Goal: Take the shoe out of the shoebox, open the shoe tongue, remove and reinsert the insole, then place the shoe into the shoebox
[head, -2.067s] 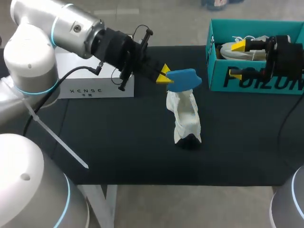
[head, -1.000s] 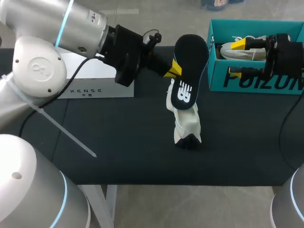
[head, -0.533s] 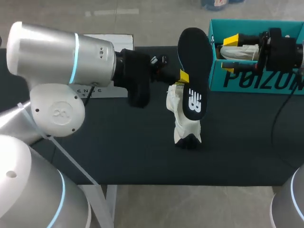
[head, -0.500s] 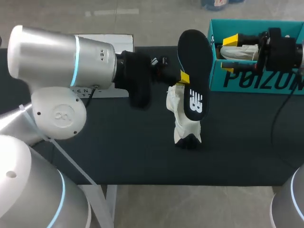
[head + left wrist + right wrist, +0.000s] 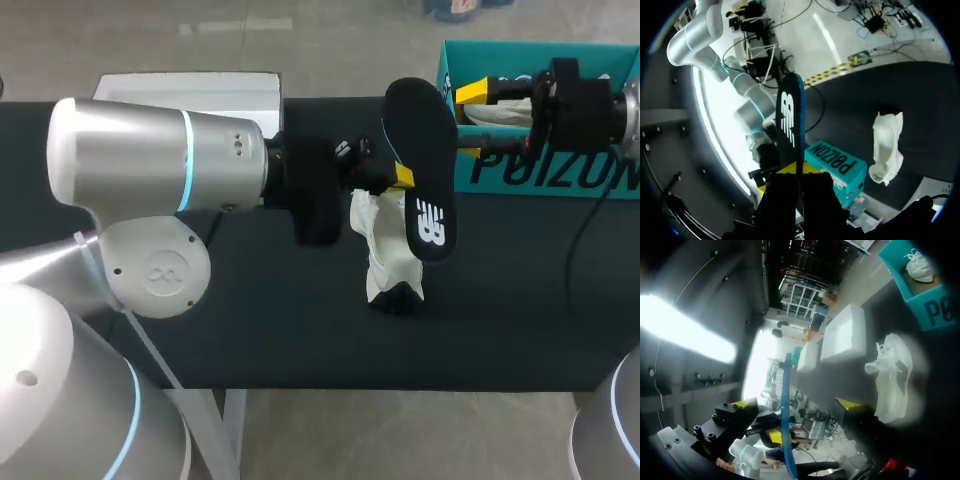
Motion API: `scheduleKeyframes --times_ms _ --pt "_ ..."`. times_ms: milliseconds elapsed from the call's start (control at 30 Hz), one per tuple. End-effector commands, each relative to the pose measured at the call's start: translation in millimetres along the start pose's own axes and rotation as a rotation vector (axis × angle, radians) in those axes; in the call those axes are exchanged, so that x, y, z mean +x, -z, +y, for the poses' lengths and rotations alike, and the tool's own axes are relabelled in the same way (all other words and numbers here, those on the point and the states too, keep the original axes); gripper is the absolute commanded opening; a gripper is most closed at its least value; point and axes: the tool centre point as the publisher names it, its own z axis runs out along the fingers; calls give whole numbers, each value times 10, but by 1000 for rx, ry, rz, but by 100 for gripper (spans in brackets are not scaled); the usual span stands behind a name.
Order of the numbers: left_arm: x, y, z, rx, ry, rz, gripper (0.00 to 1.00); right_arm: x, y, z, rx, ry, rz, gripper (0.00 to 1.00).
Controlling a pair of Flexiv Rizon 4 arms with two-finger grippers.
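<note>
Broadly, the black table (image 5: 200, 330) carries the teal shoebox (image 5: 540, 178) at 2 o'clock from its middle, with a second shoe (image 5: 500, 112) lying inside, while the white shoe (image 5: 388, 250) rests near the centre. Just above that shoe hangs the dark insole (image 5: 420, 170), printed face turned upward and its length running roughly 12 to 6 o'clock. The left gripper (image 5: 398, 177) pinches its 9 o'clock rim, fingers closed tight on it. The right gripper (image 5: 470, 120) hovers over the shoebox's 9 o'clock wall, fingers spread wide and holding nothing. Reinsertion looks like the step in hand. I would line the insole's length up with the shoe and feed the toe end in first at a shallow angle. The light shoe may skid or tip, so the free gripper would do well to pin it. The left arm (image 5: 150, 170) lies level across the table from 9 o'clock, wrist pointing to 3 o'clock. The right arm (image 5: 590, 100) comes in from 3 o'clock, wrist pointing to 9 o'clock.
</note>
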Motion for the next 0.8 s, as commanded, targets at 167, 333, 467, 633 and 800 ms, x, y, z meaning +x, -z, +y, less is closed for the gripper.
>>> scheduleKeyframes --times_ms 167,333,467,633,800 --pt "-13 -256 101 2 -4 4 0 -30 -131 -41 48 -3 -7 90" --pt "-9 -271 101 11 8 3 0 -75 -132 -49 45 -15 -12 40" --pt "14 -234 93 11 10 7 0 -125 -102 -32 29 -29 -15 22" --pt "29 -197 90 10 16 11 0 -141 -90 -14 26 -29 -18 0" --pt "15 -199 111 11 23 11 0 -144 -101 0 30 -24 -16 0"
